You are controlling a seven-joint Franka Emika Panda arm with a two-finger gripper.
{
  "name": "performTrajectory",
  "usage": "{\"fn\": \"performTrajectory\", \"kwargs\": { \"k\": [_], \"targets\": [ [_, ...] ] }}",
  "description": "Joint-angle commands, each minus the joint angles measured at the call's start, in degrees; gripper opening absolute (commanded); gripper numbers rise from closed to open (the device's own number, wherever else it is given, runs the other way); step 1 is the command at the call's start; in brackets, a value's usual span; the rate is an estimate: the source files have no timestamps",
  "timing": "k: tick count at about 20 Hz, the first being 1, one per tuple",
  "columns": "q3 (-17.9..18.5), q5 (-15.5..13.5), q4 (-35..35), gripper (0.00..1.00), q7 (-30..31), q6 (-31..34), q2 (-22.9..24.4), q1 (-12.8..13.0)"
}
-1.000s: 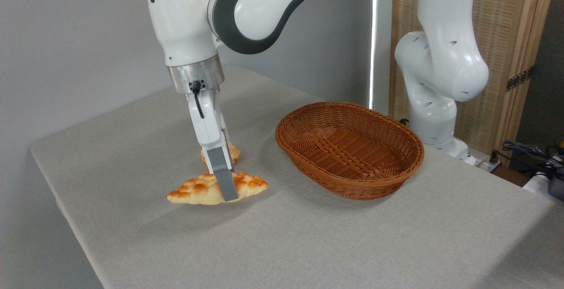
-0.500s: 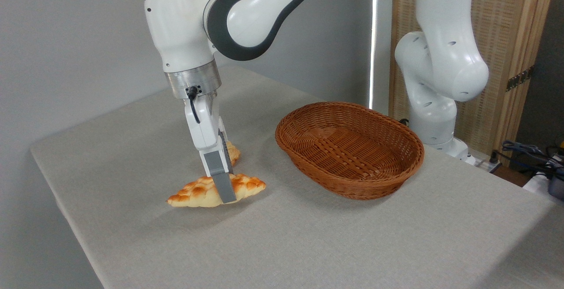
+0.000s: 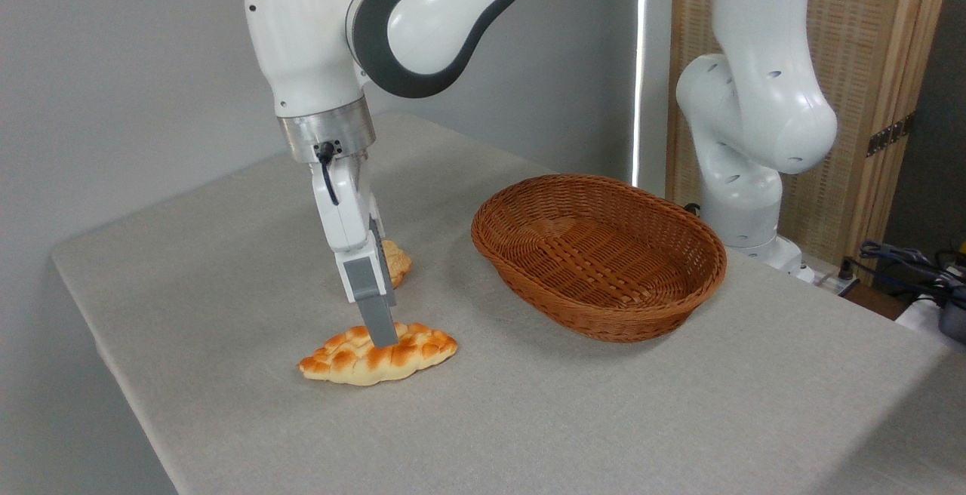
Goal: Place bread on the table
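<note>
bread (image 3: 377, 355) flat on desk (image 3: 604, 412); end effector (image 3: 381, 333) just above it, fully open; lift straight up, avoid dragging

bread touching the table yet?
Touching. The camera view shows the bread lying flat on the table, its pale underside meeting the cloth with no gap or shadow beneath.

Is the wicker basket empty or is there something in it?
Empty. The basket shows only bare weave inside. The bread lies on the table, outside it.
</note>
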State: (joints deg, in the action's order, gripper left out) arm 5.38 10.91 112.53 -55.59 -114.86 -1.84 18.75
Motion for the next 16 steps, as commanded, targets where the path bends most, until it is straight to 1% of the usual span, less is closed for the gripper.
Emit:
{"fn": "performTrajectory", "kwargs": {
  "k": [1,3,4,8,10,13,15,16],
  "targets": [
    [1.73,-7.11,-4.24,1.0,2.58,-0.01,0.96,-0.9],
    [2.88,-9.93,-6.34,1.0,4.77,0.43,0.96,-1.0],
    [3.14,-10.64,-7.4,1.0,6.01,0.52,0.96,-1.08],
    [4.55,-10.65,-9.61,1.0,13.21,1.04,1.57,-1.17],
    [6.13,-10.73,-11.36,1.0,14.19,4.36,2.1,-1.08],
    [6.57,-11.08,-15.83,1.0,14.11,12.18,2.02,-1.35],
    [7.1,-12.31,-18.04,1.0,14.19,15.97,2.01,-2.4],
    [6.84,-12.75,-18.57,1.0,14.28,16.51,2.01,-2.92]
  ]
}}
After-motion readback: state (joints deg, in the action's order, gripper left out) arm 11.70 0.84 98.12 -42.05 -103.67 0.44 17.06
